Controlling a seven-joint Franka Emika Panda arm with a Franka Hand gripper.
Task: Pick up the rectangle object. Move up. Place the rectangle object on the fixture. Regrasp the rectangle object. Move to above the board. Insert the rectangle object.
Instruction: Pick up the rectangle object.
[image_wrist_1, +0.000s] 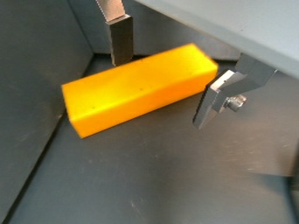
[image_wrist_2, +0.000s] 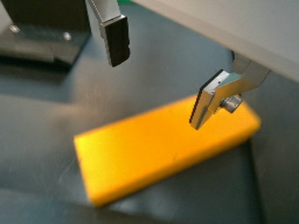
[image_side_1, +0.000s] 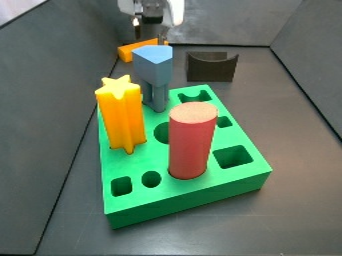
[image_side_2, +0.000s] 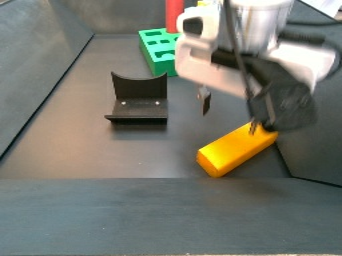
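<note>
Wrist views: tool (image_wrist_1: 163, 77) hanging just above the rectangle object (image_wrist_1: 138, 87), fingers (image_wrist_2: 115, 39) spread apart, one either side, not gripping. Block lying flat on the dark floor, near the fixture (image_side_2: 136, 98), well apart from the board (image_side_1: 181, 150).

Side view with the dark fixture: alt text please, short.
The gripper hangs open just above the orange-yellow rectangular block, which lies flat on the dark floor, not yet grasped. The dark notched fixture stands empty beside it, and a corner of the bright green board shows behind.
</note>
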